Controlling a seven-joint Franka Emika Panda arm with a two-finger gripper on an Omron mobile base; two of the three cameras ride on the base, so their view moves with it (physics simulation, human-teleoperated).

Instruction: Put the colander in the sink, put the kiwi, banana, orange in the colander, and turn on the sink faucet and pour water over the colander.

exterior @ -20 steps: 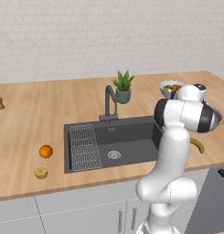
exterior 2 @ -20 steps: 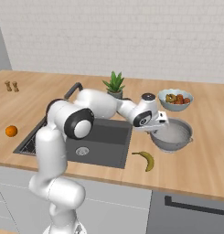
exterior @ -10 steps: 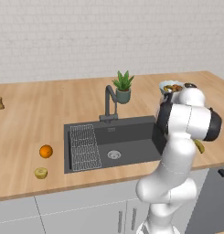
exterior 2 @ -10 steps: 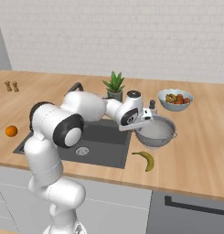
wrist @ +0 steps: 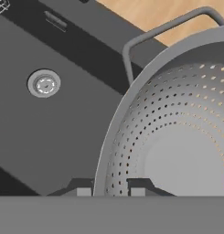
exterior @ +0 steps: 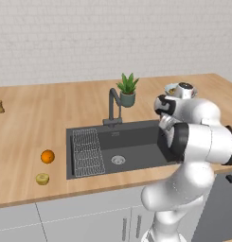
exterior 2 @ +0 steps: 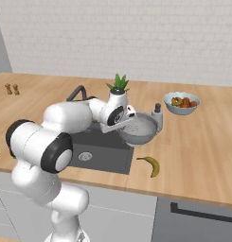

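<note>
Between the fingertips of the gripper: rim of one colander, pinched tight, held above the sink's right edge. Below and ahead: one drain, open basin floor. Just right, on the counter: one banana. Far left: one orange, one kiwi.
</note>
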